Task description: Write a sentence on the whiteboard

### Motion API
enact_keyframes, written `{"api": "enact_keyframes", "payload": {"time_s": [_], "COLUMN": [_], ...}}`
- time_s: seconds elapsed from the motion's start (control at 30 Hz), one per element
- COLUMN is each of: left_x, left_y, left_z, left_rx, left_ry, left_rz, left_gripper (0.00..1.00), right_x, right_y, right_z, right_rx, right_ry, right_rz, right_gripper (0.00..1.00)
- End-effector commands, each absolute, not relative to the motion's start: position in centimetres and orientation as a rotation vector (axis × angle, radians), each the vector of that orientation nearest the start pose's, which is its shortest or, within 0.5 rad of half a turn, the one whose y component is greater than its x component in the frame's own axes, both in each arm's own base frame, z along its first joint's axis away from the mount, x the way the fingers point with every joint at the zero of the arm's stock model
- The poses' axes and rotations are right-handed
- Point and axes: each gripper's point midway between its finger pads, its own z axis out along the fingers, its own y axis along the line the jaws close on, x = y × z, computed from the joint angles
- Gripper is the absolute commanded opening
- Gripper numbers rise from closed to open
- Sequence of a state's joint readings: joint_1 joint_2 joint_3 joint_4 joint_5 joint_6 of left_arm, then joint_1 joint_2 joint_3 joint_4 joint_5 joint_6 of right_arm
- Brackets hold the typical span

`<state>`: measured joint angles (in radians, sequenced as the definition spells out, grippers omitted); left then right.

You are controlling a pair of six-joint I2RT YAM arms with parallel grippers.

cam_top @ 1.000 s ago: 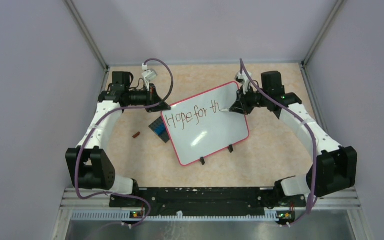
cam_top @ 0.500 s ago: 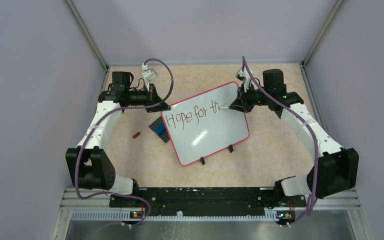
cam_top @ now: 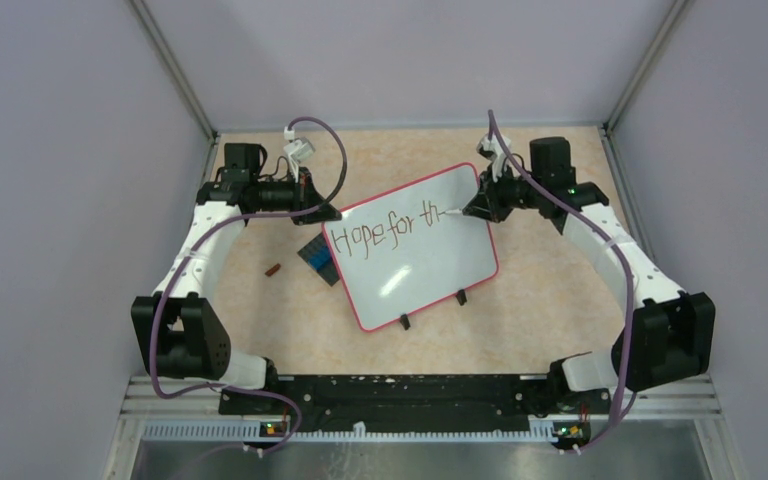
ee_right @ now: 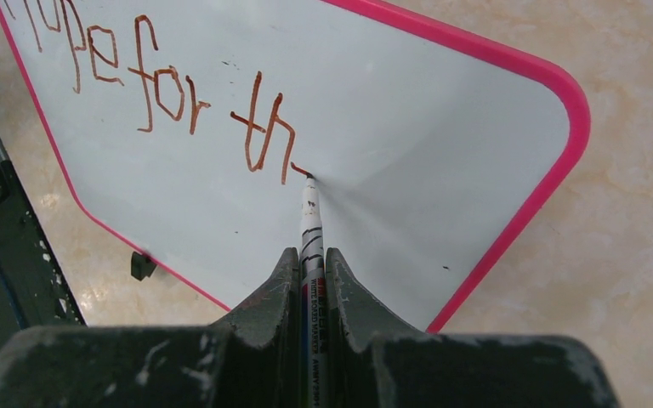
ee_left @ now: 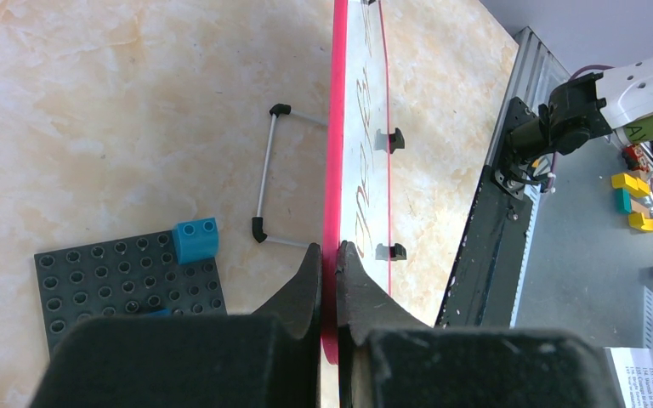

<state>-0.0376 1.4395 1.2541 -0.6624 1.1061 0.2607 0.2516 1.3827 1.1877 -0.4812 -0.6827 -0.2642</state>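
The whiteboard (cam_top: 430,270) with its pink frame stands tilted on the table, also in the right wrist view (ee_right: 408,127) and edge-on in the left wrist view (ee_left: 337,153). The sentence (cam_top: 388,232) reads "Hope for th" in red-brown strokes, also in the right wrist view (ee_right: 149,81). My left gripper (cam_top: 322,211) is shut on the board's left edge, also in the left wrist view (ee_left: 329,255). My right gripper (cam_top: 472,211) is shut on a white marker (ee_right: 310,229); its tip touches the board just right of the "h".
A dark studded plate (ee_left: 127,285) with a blue brick (ee_left: 196,240) lies behind the board's left side. A small brown piece (cam_top: 273,269) lies left of it. The board's wire stand (ee_left: 265,174) rests on the table. Metal rail along the near edge (cam_top: 400,395).
The right gripper and marker have shifted slightly right, drawing a short stroke out from the foot of the "h". The left gripper and the board have not moved.
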Motion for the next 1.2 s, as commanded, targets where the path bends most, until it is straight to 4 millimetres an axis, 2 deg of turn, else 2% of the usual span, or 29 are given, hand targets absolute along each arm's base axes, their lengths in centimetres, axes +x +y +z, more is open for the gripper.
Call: {"api": "enact_keyframes", "payload": {"time_s": [0.0, 0.3, 0.5, 0.97, 1.17], "left_x": [31.2, 31.2, 31.3, 31.3, 31.3], "left_y": [-16.0, -16.0, -16.0, -16.0, -16.0], "left_z": [22.4, 22.4, 22.4, 22.5, 22.5], "left_rx": [0.794, 0.794, 0.794, 0.794, 0.794], "left_ry": [2.015, 2.014, 2.015, 2.014, 2.015], "left_rz": [-1.096, -1.093, -1.094, -1.092, -1.093], "left_gripper": [0.00, 0.00, 0.00, 0.00, 0.00], "right_x": [35.3, 35.9, 36.0, 35.0, 34.4], "right_y": [17.4, 17.8, 18.3, 19.9, 20.0], "right_z": [23.8, 25.2, 25.4, 24.3, 23.4], "right_rx": [-0.881, -0.874, -0.878, -0.928, -0.940], "right_ry": [1.912, 1.880, 1.877, 1.888, 1.906], "right_rz": [0.649, 0.678, 0.707, 0.738, 0.744], "right_gripper": [0.00, 0.00, 0.00, 0.00, 0.00]}}
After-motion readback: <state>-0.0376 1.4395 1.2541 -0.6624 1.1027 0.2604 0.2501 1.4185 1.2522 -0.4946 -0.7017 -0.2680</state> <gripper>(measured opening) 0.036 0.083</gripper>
